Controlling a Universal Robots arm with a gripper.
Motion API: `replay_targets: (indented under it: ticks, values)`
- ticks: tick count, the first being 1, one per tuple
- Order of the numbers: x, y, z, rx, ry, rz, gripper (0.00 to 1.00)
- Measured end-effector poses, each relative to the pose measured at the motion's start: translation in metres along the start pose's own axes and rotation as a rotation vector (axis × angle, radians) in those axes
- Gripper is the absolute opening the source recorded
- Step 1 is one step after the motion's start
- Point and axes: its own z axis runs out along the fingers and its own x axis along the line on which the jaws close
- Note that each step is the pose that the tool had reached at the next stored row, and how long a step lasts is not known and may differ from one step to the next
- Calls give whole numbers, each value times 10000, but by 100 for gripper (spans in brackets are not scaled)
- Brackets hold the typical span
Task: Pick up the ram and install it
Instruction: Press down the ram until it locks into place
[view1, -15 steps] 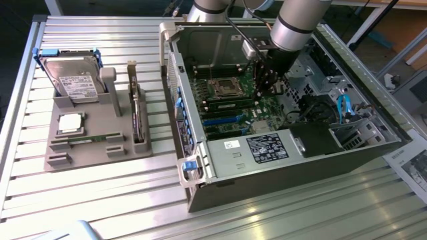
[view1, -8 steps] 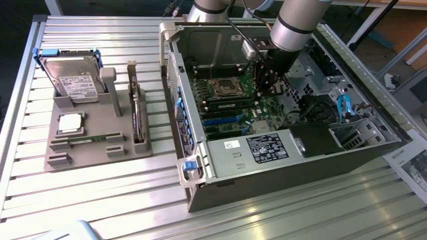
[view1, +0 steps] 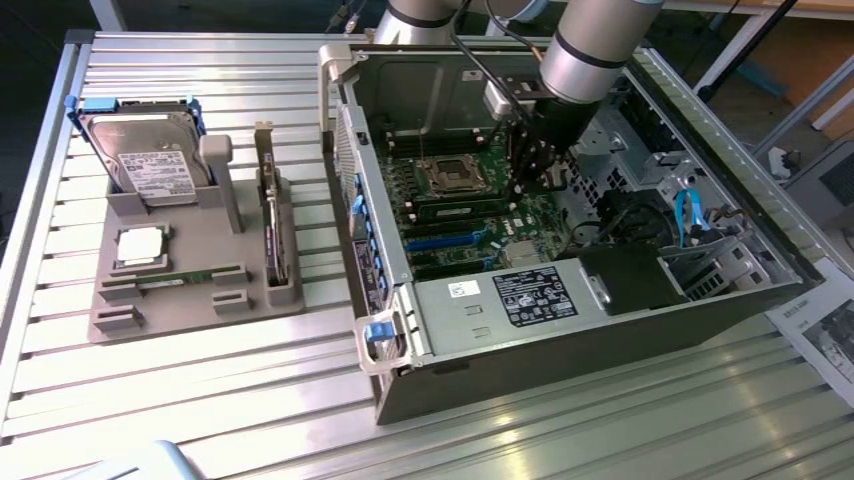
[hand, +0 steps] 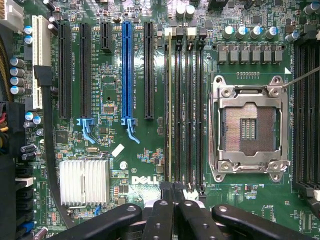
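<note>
Gripper (hand: 173, 189) jaws are pressed together, nothing pinched. Ram (hand: 170, 110) is seen edge-on on the motherboard (hand: 107, 85) beside the processor socket (hand: 248, 129), long axis running straight away from the tips, near end just at them.

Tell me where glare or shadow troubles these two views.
Exterior view: strong glare on the table at the exterior view's left, while the computer case is dim inside toward the exterior view's right. Wrist view: even light on the motherboard, the heatsink washed pale, the gripper a dark shape.
</note>
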Motion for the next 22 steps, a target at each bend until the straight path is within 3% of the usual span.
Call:
replay_targets:
  ticks: [11, 17, 22]
  values:
    - [-1, 0, 7, -4, -7, 1, 10]
    - [2, 2, -153, -128, 1, -2, 10]
    - [3, 2, -189, -161, -1, -2, 10]
